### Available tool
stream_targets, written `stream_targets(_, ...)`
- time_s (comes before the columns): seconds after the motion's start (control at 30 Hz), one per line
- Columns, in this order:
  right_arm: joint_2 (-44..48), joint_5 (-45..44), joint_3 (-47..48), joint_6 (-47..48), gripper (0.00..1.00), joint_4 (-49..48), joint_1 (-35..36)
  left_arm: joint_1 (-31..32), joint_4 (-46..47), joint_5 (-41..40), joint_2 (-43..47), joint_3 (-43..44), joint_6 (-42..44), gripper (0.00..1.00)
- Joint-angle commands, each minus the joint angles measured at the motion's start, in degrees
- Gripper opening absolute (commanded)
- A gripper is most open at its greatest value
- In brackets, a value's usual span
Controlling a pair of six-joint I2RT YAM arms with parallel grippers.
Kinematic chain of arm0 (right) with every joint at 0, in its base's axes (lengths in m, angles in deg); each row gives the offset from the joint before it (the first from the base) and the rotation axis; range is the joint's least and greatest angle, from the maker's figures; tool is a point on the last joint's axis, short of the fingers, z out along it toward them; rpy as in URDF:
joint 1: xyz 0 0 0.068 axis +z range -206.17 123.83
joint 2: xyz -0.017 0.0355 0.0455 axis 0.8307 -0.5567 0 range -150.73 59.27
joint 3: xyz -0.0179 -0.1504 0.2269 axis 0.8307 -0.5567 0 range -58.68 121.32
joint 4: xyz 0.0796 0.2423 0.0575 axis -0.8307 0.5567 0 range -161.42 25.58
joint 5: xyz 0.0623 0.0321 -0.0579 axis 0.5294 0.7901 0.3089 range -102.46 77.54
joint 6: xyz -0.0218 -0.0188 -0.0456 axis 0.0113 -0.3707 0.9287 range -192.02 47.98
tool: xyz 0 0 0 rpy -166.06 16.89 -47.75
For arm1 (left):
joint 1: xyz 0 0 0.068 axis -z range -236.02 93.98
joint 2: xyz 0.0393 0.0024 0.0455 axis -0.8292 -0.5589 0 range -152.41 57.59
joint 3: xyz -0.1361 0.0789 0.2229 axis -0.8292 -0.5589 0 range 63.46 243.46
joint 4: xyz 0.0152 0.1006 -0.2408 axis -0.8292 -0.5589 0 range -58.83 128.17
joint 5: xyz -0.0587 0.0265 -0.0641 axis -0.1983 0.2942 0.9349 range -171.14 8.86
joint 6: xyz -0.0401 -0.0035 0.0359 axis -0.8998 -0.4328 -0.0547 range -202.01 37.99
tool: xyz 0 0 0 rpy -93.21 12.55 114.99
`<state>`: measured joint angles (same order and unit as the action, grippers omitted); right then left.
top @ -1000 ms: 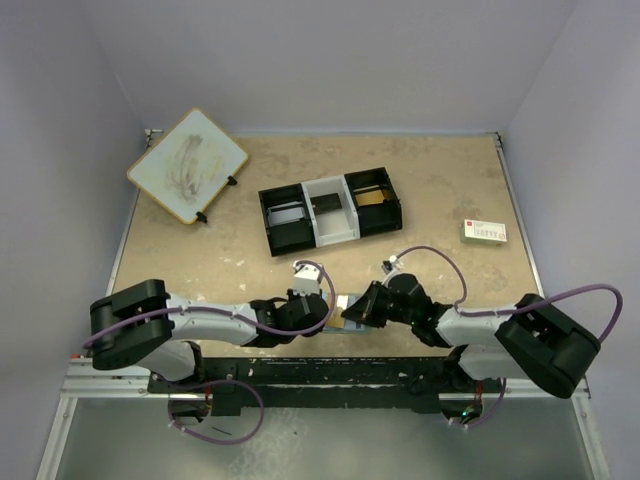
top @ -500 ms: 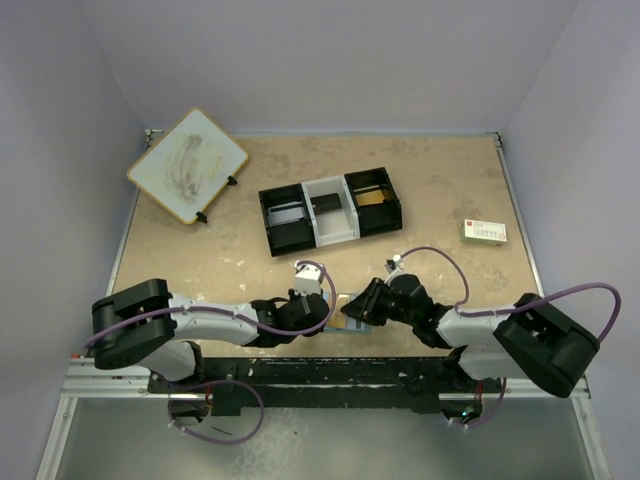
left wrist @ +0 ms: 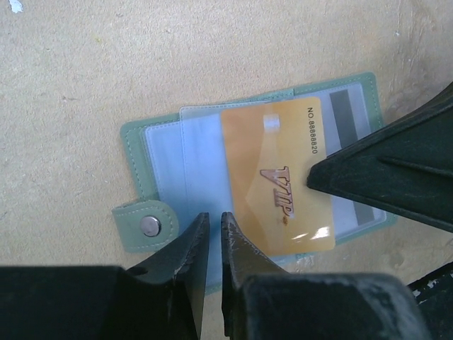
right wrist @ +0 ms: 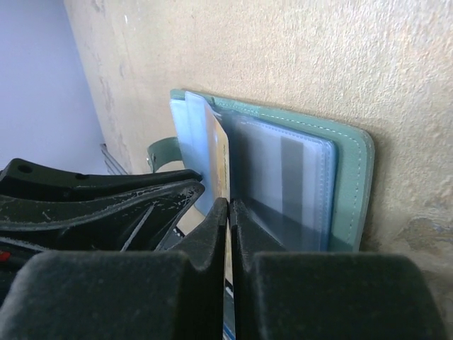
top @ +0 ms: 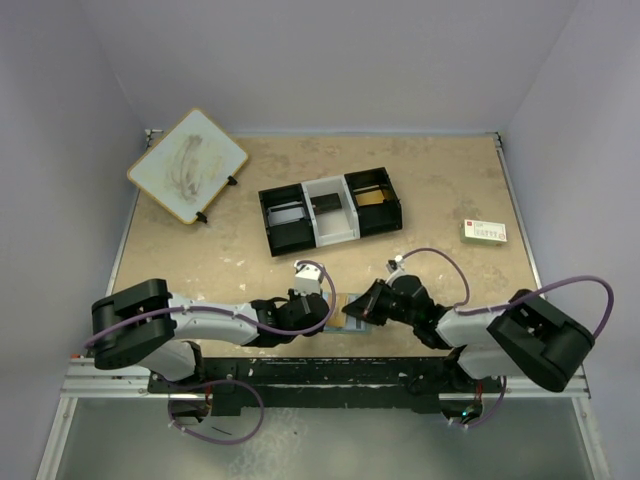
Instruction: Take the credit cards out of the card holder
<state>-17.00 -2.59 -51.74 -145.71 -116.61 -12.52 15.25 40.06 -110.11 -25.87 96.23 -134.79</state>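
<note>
The card holder (left wrist: 134,142) lies open on the table near its front edge, with the clasp tab (left wrist: 145,225) at the left. An orange-gold credit card (left wrist: 276,177) sticks partway out of its pale-blue pocket. My right gripper (right wrist: 228,202) is shut on that card's edge (right wrist: 221,152). A pale card with a grey stripe (left wrist: 343,106) sits in the clear right-hand pocket. My left gripper (left wrist: 214,216) is almost closed, with nothing between its fingers, tips resting on the holder's blue panel. From above, the left gripper (top: 325,312) and the right gripper (top: 352,310) meet over the holder.
A black-and-white three-compartment tray (top: 330,213) stands mid-table. A tilted whiteboard (top: 188,165) is at the back left and a small white printed box (top: 485,232) at the right. The table's front rail runs just below both arms.
My right gripper has hardly moved and is still at the holder. The left arm has hardly moved.
</note>
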Motion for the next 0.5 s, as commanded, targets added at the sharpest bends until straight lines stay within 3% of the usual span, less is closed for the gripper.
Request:
stream_targets(0.0,5.0,-1.3,0.3,3.8,0.02,5.4,-1.5,0.0,-4.1,0.1,1.3,-1.0,0.5,0.1)
stream_targets(0.23,7.2,0.7,-0.2,6.6,0.03,9.2,-1.9,0.0,-4.0,-0.3,3.5,-0.6,0.6,0.1)
stream_targets(0.47,5.5,-0.1,0.4,6.0,0.03,8.0,-1.9,0.1,0.1,2.6,6.2,1.8,2.9,0.19)
